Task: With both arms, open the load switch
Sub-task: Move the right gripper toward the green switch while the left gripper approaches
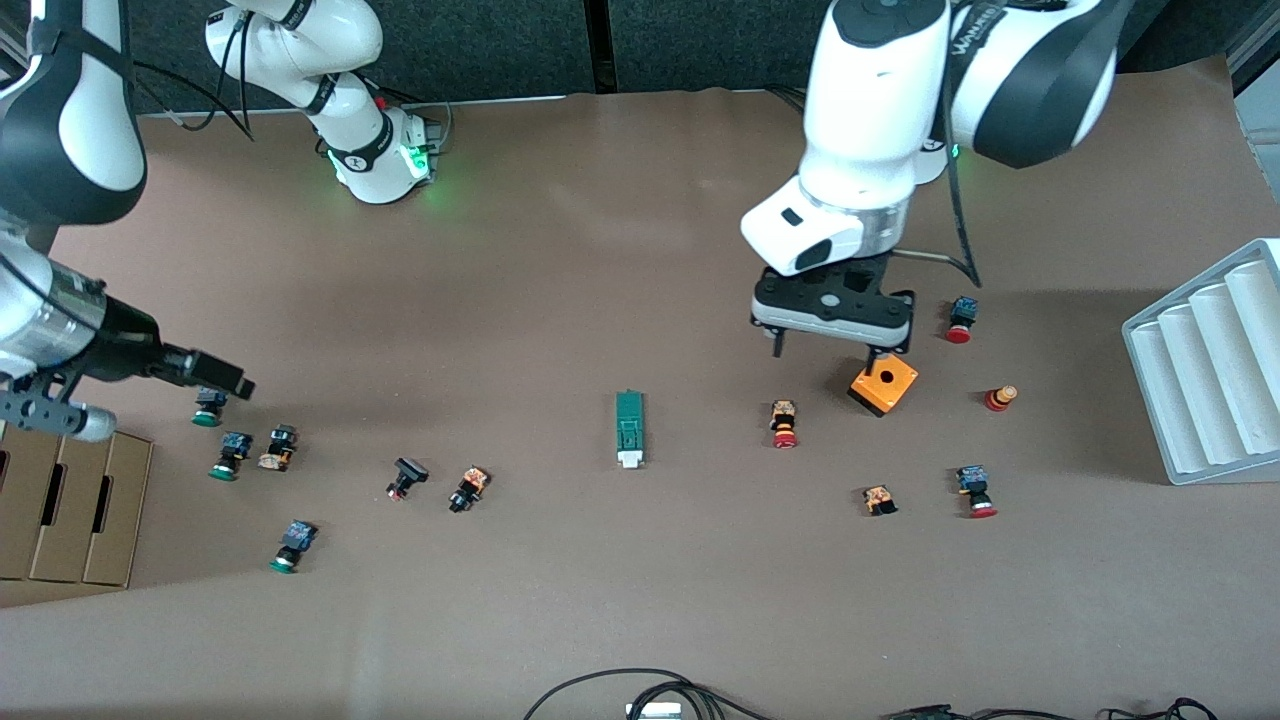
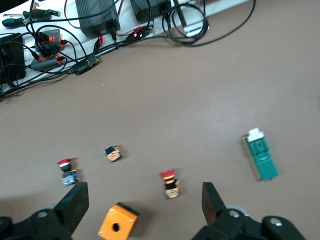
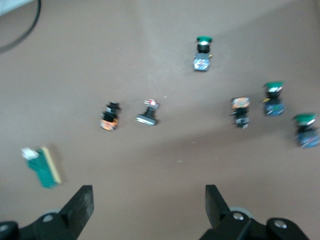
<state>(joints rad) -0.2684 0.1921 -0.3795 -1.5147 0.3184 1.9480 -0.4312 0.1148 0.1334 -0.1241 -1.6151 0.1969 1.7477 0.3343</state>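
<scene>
Load switch point(image 1: 629, 429) lies mid-table, untouched, flat on the brown surface; long axis runs toward/away from the front cam, white sliding piece at the end nearest that cam's table edge. Nothing touches it; closest neighbours are a red-capped push button point(image 1: 784, 423) toward the left arm's end and a black/orange button point(image 1: 467, 489) toward the right arm's end, both well apart from it. Left gripper point(image 1: 827, 350) hangs w/ jaws wide, empty, over the orange box with a hole point(image 1: 884, 385), so the switch sits off toward the right arm's end from it. Right gripper point(image 1: 215, 380) is high up near the table edge at its own end, over the green-capped buttons point(image 1: 230, 455), jaws also wide, empty. Left arm looks the nearer of the two. In the left wrist view the switch point(image 2: 260, 155) lies off to one side of the fingers point(image 2: 214, 200), not between them. Judgement: approach stage; each gripper prob. needs to come in from its own side, across the switch's narrow width.
</scene>
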